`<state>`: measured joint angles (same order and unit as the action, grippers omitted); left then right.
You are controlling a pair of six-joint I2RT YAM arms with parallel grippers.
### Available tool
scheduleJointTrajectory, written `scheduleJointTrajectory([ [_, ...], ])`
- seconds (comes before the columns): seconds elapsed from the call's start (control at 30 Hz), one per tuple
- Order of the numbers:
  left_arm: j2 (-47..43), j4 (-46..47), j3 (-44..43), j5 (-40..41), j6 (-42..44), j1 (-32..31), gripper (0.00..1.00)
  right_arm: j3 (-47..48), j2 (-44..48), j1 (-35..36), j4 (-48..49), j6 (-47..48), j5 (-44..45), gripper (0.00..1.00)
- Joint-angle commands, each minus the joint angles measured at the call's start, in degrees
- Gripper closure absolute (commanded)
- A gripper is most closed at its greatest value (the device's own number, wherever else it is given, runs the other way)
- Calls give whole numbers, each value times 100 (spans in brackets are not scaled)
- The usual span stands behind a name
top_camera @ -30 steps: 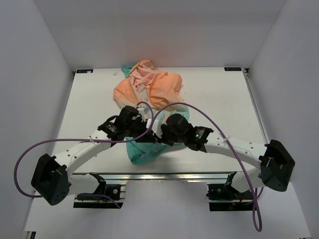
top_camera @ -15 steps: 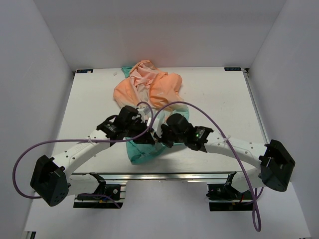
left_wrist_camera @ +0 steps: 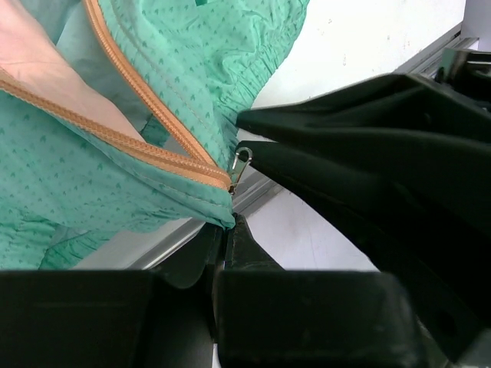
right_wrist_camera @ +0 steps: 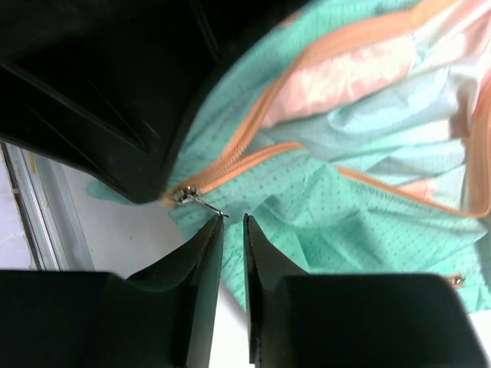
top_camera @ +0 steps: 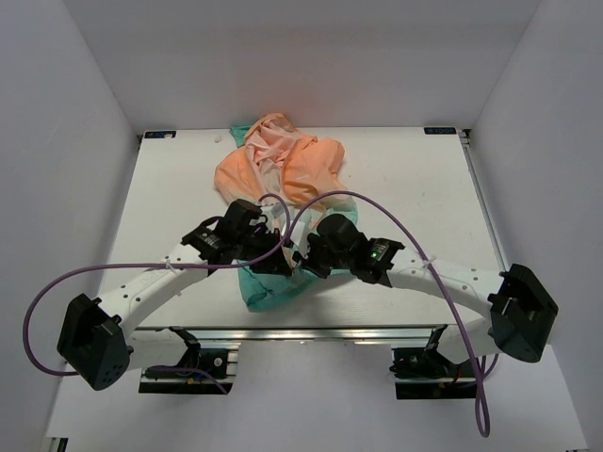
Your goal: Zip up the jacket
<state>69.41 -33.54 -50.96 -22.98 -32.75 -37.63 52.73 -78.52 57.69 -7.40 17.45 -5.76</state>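
Two grippers meet at the teal hem (left_wrist_camera: 115,192) of the jacket (top_camera: 283,174), near the table's (top_camera: 415,188) front edge. The left gripper (left_wrist_camera: 225,226) pinches the hem under the zipper (left_wrist_camera: 130,73). The right gripper (right_wrist_camera: 232,222), slightly spread, must next close on the pull (right_wrist_camera: 201,201).

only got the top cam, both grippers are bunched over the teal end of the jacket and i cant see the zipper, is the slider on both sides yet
observer: Yes. In the right wrist view both orange zipper tapes meet in the slider at the hem; above it they are apart.
operator: does right have the pull tab
observer: Not yet. The pull tab lies just off the tips of the right gripper, its jaws a narrow gap apart.
operator: and left
observer: The left gripper looks pinched shut on the hem corner of the jacket, just below the slider.
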Motion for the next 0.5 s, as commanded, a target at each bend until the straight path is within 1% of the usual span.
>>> scheduleJointTrajectory([
  [0.0, -103, -74, -257, -128, 102, -43, 100, -44, -32, -30, 54, -49, 84, 75],
  [0.03, -103, -82, -257, -119, 102, -43, 100, -43, -14, -30, 54, -40, 40, 74],
  [0.07, -94, -83, -257, -119, 102, -43, 100, -52, -5, -30, 46, -23, -73, 71],
  [0.13, -103, -74, -265, -136, 102, -43, 100, -87, 30, -30, 46, 12, -179, 67],
  [0.17, -103, -74, -265, -128, 102, -43, 100, -105, 47, -30, 54, 56, -250, 63],
  [0.2, -103, -74, -265, -128, 111, -43, 100, -105, 56, -30, 37, 100, -276, 62],
  [0.33, -94, -83, -248, -136, 111, -43, 100, -96, 91, -30, 63, 179, -268, 61],
  [0.47, -120, -56, -222, -180, 111, -52, 100, -70, 91, -30, 89, 276, -294, 62],
])
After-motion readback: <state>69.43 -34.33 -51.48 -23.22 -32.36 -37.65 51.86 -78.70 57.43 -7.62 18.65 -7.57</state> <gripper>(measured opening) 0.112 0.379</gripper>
